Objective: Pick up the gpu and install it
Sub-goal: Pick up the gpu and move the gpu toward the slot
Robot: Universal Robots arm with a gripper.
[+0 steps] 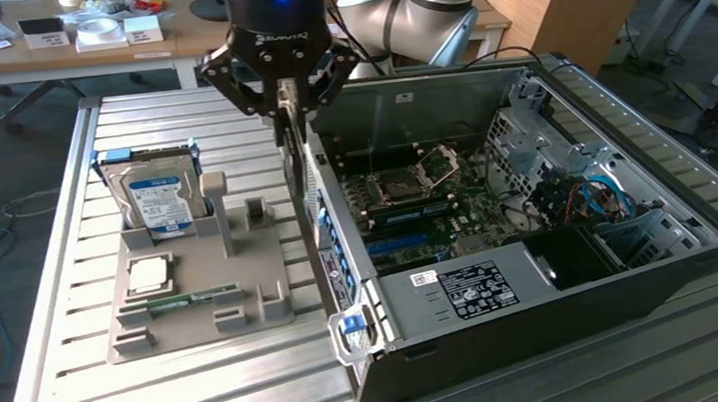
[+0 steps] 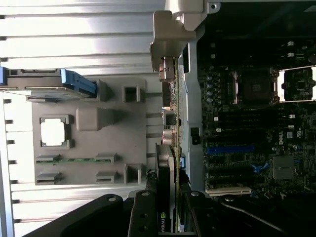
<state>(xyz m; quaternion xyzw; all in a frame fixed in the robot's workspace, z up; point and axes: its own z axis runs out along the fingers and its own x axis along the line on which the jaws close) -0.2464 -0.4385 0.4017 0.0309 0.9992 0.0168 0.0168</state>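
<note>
Above the gap between the grey parts holder (image 1: 214, 255) and the open computer case (image 1: 527, 340), the gripper (image 1: 284, 99) is clamped on the gpu (image 1: 290, 145). The card hangs edge-down, just beside the case's wall on the exterior view's left and clear of the table.

The main risk, as a judgement, is a collision. The card's silvery bracket (image 2: 173, 29) sits very close to the case wall (image 2: 190, 98), so a small sideways error could catch it on the sheet metal. The card is thin and held across its faces, so a knock could twist it in the jaws. A twisted card would then meet the blue expansion slot (image 2: 229, 148) skewed, straining the motherboard (image 2: 256, 123).

The exterior view gives the height. It shows the card hanging from the gripper, and the hard drive (image 1: 159, 198) standing upright in the holder with the processor (image 1: 150, 275) and memory stick (image 1: 192, 297) lying below it.

The wrist view looks down the card's length. It shows the gpu (image 2: 165, 163) edge-on between the fingers (image 2: 143, 217) and how nearly its bracket lines up with the wall. It also shows an unfilled pocket (image 2: 131, 93) in the holder (image 2: 98, 138).
</note>
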